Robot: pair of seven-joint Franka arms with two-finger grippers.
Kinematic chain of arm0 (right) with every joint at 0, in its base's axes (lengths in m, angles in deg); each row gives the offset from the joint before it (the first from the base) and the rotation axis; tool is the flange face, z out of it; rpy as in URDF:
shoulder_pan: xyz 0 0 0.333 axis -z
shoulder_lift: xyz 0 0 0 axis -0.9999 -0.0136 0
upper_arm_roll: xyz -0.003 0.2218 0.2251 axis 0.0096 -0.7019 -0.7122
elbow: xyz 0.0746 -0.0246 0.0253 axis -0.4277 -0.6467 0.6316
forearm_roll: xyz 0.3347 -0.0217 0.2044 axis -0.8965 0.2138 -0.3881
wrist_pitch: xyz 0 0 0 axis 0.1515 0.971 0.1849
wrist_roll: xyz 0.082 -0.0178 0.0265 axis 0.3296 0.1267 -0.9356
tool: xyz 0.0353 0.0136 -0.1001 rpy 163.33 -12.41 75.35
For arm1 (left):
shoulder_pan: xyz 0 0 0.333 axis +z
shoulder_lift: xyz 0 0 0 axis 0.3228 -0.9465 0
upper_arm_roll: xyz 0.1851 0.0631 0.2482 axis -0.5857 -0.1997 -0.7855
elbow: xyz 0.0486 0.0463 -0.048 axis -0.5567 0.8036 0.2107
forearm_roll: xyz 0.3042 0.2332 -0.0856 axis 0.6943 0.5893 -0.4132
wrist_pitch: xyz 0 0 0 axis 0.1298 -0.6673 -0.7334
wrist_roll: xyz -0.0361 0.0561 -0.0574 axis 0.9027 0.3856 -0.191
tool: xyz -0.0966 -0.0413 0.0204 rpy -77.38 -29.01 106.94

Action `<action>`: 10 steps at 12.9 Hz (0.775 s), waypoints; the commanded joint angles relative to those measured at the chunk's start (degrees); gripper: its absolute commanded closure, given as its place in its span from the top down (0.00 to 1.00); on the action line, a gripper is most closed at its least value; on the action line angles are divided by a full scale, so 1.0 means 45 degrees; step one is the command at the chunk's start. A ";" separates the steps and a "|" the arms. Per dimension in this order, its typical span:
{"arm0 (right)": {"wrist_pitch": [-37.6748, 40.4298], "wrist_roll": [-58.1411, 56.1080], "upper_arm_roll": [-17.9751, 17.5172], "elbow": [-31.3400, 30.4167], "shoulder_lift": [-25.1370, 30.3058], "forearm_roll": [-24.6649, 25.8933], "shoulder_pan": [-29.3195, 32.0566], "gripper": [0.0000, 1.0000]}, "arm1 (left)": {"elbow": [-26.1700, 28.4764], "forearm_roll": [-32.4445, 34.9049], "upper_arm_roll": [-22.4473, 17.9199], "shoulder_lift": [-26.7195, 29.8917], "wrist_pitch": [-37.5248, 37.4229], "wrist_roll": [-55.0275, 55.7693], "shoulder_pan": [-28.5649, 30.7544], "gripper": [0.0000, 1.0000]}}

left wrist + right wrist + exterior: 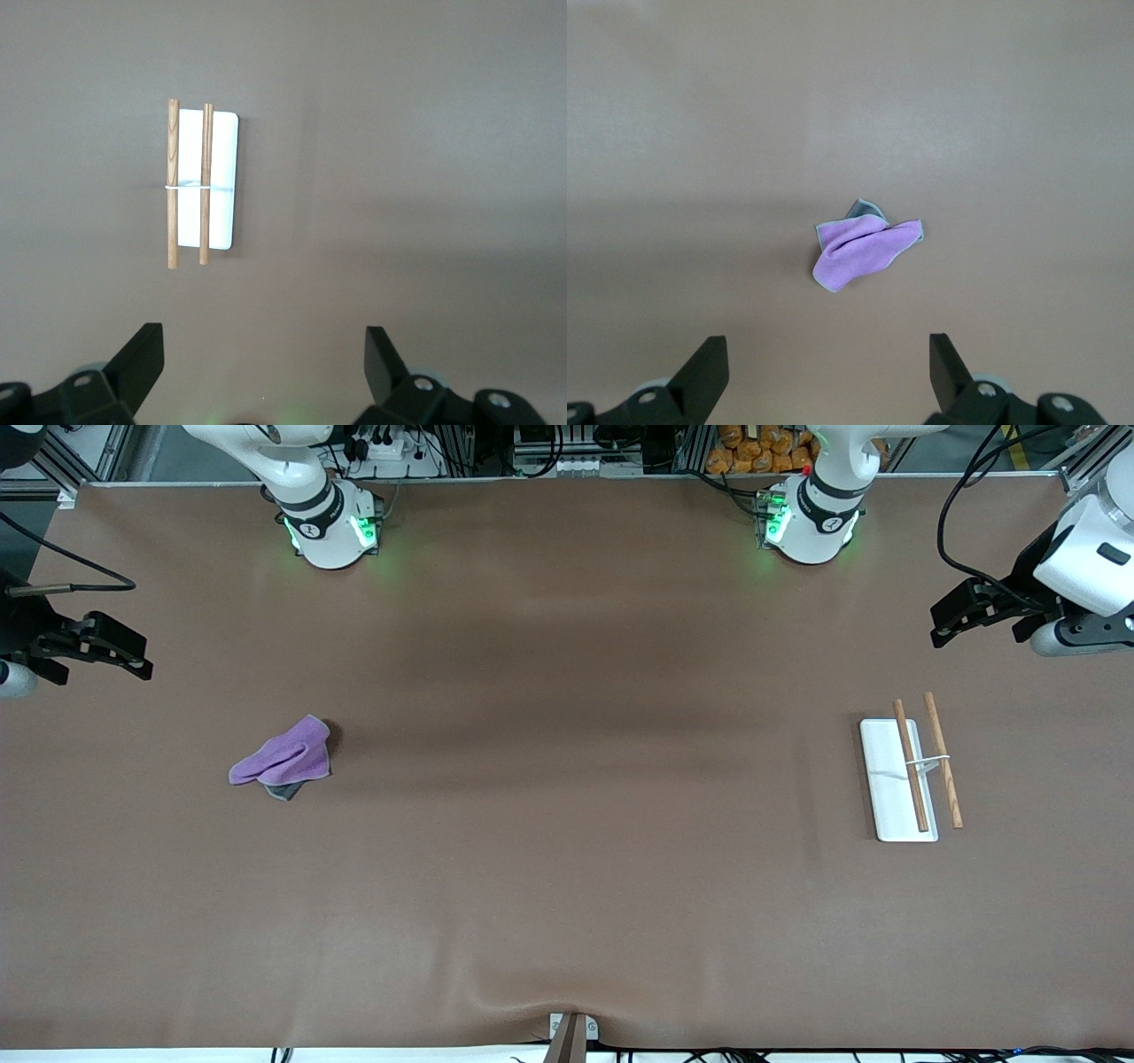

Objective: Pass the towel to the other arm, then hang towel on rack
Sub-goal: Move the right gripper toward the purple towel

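The towel (282,760) lies crumpled on the brown table toward the right arm's end, purple face up with a dark grey corner showing; it also shows in the right wrist view (864,252). The rack (881,779) stands toward the left arm's end, a white base plate with two brown rods joined by a wire; it also shows in the left wrist view (223,177). My right gripper (137,657) is open and empty, up over the table's edge past the towel (828,354). My left gripper (941,627) is open and empty, up over the table beside the rack (264,354).
The brown table (567,868) runs wide between towel and rack. A small camera mount (571,1035) sits at the table's front edge. Both arm bases (330,527) (808,518) stand along the table's back edge, with cables and clutter past it.
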 commanded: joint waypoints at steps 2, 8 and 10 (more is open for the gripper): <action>0.0143 -0.0130 -0.0089 0.0248 -0.0080 0.0023 0.0122 1.00 | -0.0325 -0.0094 -0.0009 -0.0099 -0.0232 -0.0104 0.0033 1.00; 0.0085 -0.0130 -0.0089 0.0209 -0.0197 0.0063 0.0161 1.00 | -0.0344 0.0003 -0.0029 -0.0099 -0.0270 -0.0240 0.0092 1.00; -0.0167 -0.0130 -0.0070 0.0209 -0.0275 0.0140 0.0220 1.00 | -0.0306 0.0023 -0.0029 -0.0099 -0.0309 -0.0299 0.0072 1.00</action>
